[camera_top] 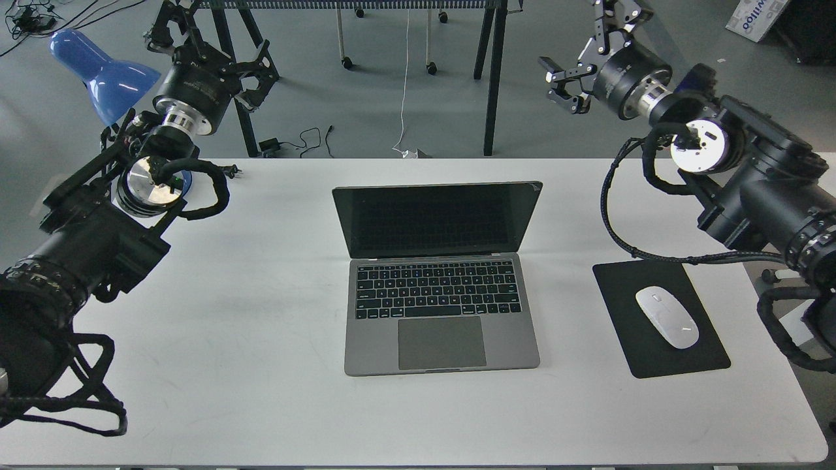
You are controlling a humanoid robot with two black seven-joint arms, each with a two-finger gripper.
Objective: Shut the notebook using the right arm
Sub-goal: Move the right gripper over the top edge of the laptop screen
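The notebook, space-grey with black keys and a large trackpad, lies open in the middle of the white table. Its dark screen stands upright, tilted slightly back. My right arm comes in from the right, and its gripper is open and empty. It hangs in the air beyond the table's back edge, up and to the right of the screen's top right corner, apart from it. My left gripper is open and empty, raised at the far left behind the table.
A black mouse pad with a white mouse lies right of the notebook, under my right arm's cable loop. A blue lamp stands at the back left. Black table legs and floor cables are behind the table.
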